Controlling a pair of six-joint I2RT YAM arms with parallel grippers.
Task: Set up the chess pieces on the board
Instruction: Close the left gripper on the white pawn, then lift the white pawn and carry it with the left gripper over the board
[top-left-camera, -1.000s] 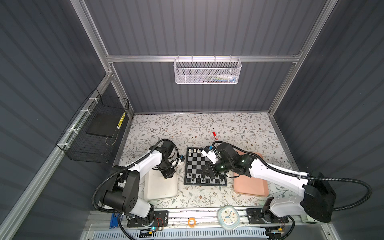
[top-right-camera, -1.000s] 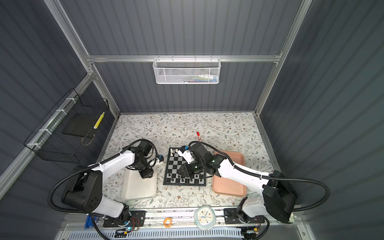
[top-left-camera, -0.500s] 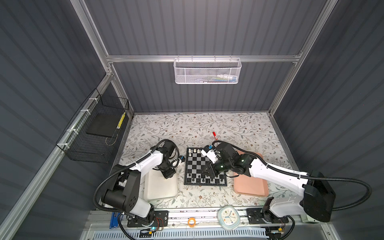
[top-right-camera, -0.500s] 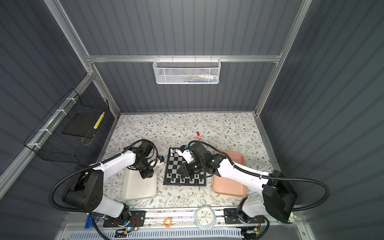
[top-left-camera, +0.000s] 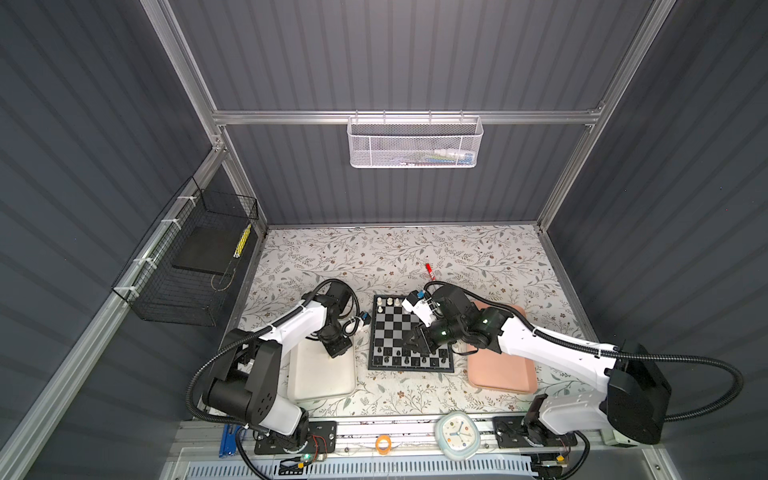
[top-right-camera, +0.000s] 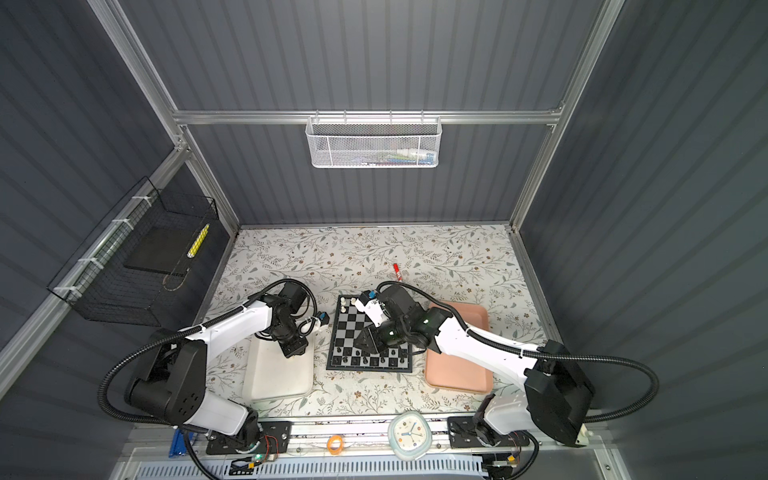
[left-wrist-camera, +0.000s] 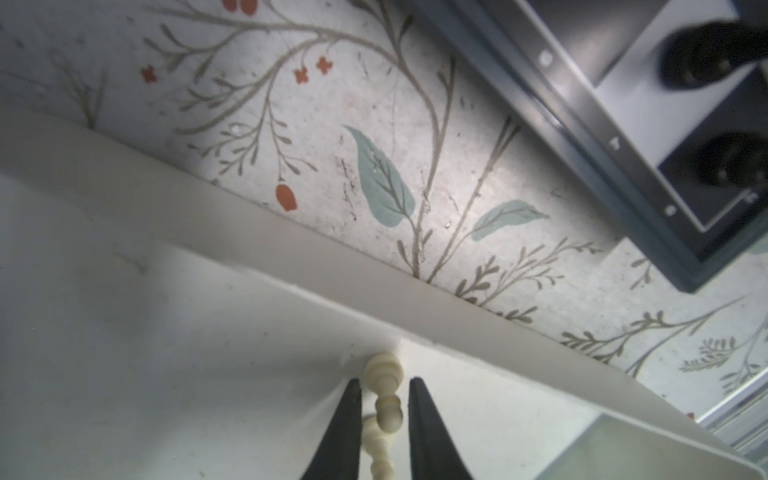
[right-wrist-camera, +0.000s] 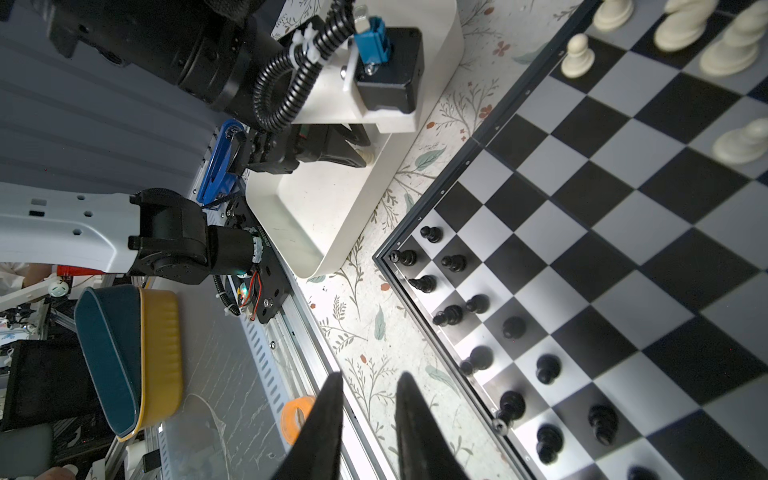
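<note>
The board (top-left-camera: 371, 332) (top-right-camera: 332, 332) lies at mid-table between two trays. Black chess pieces (top-left-camera: 399, 353) (right-wrist-camera: 513, 326) fill its near rows, and a few cream-white ones (top-left-camera: 388, 301) (right-wrist-camera: 577, 56) stand at its far edge. My left gripper (top-left-camera: 337, 349) (left-wrist-camera: 385, 382) is down in the white tray (top-left-camera: 322, 374). Its fingers stand narrowly apart on either side of a cream-white piece (left-wrist-camera: 384, 368) lying by the tray wall, and another cream piece (left-wrist-camera: 376, 444) lies just behind it. My right gripper (top-left-camera: 415, 338) (right-wrist-camera: 371, 378) hovers over the board's near side, open and holding nothing.
A pink tray (top-left-camera: 500, 370) sits right of the board under the right arm. A red pen (top-left-camera: 429, 270) lies behind the board. A clock (top-left-camera: 457, 434) and an orange tape ring (top-left-camera: 383, 444) rest on the front rail. Wire baskets (top-left-camera: 415, 141) (top-left-camera: 187, 266) hang on the walls.
The left gripper's fingers have drawn closer together around the cream piece in the white tray. Neither arm has visibly shifted.
</note>
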